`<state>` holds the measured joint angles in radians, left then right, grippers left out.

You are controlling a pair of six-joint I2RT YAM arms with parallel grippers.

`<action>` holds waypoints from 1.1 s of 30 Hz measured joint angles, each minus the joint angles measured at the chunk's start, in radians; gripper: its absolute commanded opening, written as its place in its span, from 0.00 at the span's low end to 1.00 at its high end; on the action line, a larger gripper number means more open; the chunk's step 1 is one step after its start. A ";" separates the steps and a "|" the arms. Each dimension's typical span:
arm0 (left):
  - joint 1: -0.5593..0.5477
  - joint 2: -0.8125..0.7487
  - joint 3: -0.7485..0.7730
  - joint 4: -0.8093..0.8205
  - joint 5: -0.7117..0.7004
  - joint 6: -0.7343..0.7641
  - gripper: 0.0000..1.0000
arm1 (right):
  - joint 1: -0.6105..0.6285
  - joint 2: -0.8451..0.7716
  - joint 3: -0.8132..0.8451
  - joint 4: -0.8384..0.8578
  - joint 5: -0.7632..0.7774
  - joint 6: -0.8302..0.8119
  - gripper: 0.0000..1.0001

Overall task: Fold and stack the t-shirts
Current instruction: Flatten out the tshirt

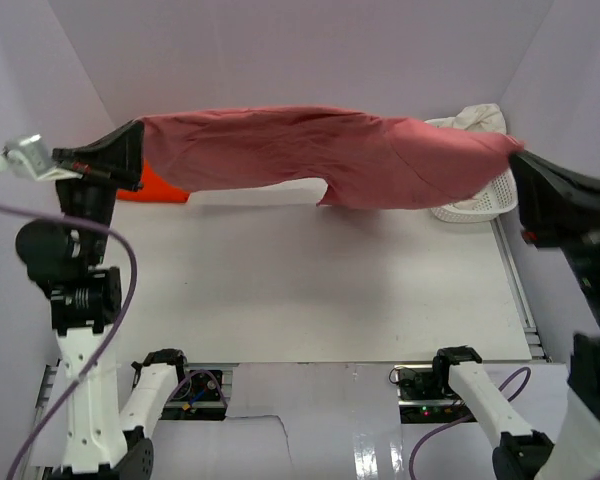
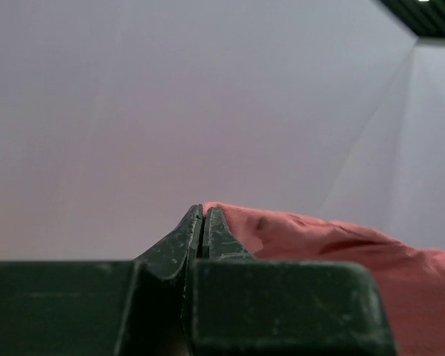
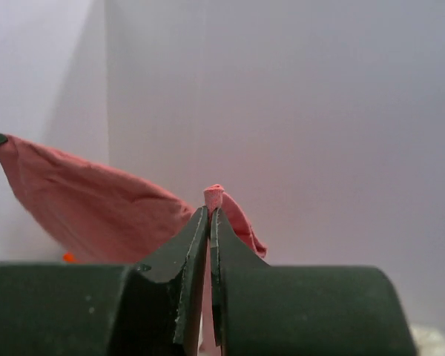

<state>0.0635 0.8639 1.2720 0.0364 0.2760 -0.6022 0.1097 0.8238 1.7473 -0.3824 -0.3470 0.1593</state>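
Observation:
The dusty rose-red t-shirt hangs stretched in the air across the back of the table, held at both ends. My left gripper is shut on its left end, and the cloth trails off to the right of the pinched fingers. My right gripper is shut on its right end; a fold of the cloth pokes up between the jaws. A bright orange-red t-shirt lies on the table under the left end. A cream-white t-shirt sits in the basket at the back right.
A white plastic lattice basket stands at the back right, partly behind the hanging shirt. White walls close in the table at the back and on both sides. The table's right edge has a metal rail.

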 measured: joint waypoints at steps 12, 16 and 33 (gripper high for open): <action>0.000 -0.183 0.106 -0.066 -0.112 0.026 0.00 | 0.000 -0.194 0.340 0.091 0.030 -0.044 0.08; 0.000 -0.128 0.106 -0.074 -0.107 0.025 0.00 | 0.007 -0.164 0.317 0.075 0.048 -0.044 0.08; 0.002 0.398 0.014 0.100 -0.103 -0.009 0.00 | 0.033 0.505 0.230 0.080 0.021 -0.027 0.08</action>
<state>0.0650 1.2617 1.2861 0.1360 0.1734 -0.6109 0.1429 1.3289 1.9774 -0.3019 -0.3260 0.1322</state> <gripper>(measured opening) 0.087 0.081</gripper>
